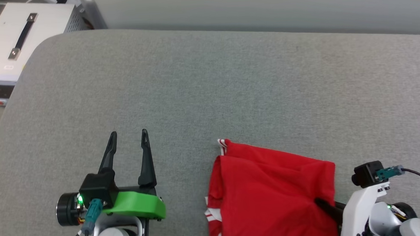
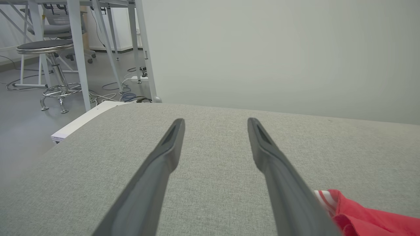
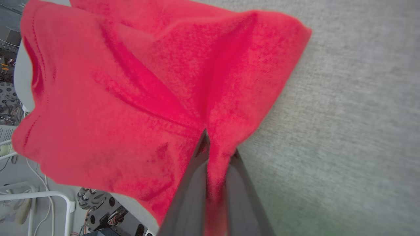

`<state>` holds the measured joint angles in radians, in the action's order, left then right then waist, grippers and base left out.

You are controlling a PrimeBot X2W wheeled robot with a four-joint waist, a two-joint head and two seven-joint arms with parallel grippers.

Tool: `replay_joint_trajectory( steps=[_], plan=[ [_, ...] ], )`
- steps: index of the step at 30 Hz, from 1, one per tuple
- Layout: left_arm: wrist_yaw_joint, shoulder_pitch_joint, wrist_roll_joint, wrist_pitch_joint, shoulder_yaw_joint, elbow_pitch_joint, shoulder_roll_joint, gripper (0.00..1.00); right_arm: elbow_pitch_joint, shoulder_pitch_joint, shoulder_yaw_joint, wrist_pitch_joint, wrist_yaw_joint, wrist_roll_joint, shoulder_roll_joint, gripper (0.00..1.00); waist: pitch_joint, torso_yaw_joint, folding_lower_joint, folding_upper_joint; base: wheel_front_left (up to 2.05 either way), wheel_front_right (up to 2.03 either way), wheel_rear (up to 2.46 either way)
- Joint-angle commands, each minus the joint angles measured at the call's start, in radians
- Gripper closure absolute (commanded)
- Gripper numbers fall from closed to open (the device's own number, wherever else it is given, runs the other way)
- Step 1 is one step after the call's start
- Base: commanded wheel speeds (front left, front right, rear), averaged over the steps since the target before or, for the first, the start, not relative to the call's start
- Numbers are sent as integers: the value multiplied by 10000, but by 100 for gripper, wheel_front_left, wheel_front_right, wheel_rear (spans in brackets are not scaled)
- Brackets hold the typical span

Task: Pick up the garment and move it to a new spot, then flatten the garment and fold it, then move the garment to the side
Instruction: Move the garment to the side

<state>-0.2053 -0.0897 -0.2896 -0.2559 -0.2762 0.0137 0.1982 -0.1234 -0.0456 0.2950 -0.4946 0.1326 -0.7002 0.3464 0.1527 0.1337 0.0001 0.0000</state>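
Observation:
The garment [image 1: 271, 190] is a red shirt with red-white striped trim, lying roughly folded at the near right of the grey surface [image 1: 208, 89]. My right gripper [image 1: 318, 201] is shut on a pinch of its red cloth near the right edge; in the right wrist view the cloth [image 3: 137, 85] is drawn into a fold between the two fingers [image 3: 193, 183]. My left gripper [image 1: 129, 133] stands open over bare surface to the garment's left, apart from it. A striped corner of the garment [image 2: 354, 213] lies beside the left gripper's [image 2: 215, 121] right finger.
A white box with a black handle [image 1: 22, 38] stands off the surface's far left corner. A pale wall runs along the far edge. In the left wrist view a stool [image 2: 49, 65], table legs and floor cables lie beyond the left edge.

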Motion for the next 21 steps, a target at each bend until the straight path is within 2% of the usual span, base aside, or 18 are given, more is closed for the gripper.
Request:
replay_joint_trajectory(
  steps=[1, 5, 10, 16, 21],
  plan=[
    [60, 174, 100, -59, 60, -63, -7, 0, -52, -111, -136, -111, -19, 163, 252, 100, -389, -375, -1, 0, 0, 0, 0],
    [86, 433, 126, -59, 120, -201, -8, 0, 108, -240, -339, -403, -19, 419, 635, 100, -605, -1007, -1, 0, 0, 0, 0],
    [135, 565, 169, -59, 148, -375, -37, 0, 249, -591, -551, -735, -19, 652, 1202, 100, -595, -2185, -1, 0, 0, 0, 0],
    [253, 228, 332, -59, 41, -575, -43, 0, 164, -1383, -492, -857, -19, 722, 1622, 100, -40, -3502, -1, 0, 0, 0, 0],
    [314, -304, 603, 23, -127, -820, 72, 0, -197, -2262, -292, -702, -19, 711, 1904, 100, 702, -4274, -1, 0, 0, 0, 0]
  ],
)
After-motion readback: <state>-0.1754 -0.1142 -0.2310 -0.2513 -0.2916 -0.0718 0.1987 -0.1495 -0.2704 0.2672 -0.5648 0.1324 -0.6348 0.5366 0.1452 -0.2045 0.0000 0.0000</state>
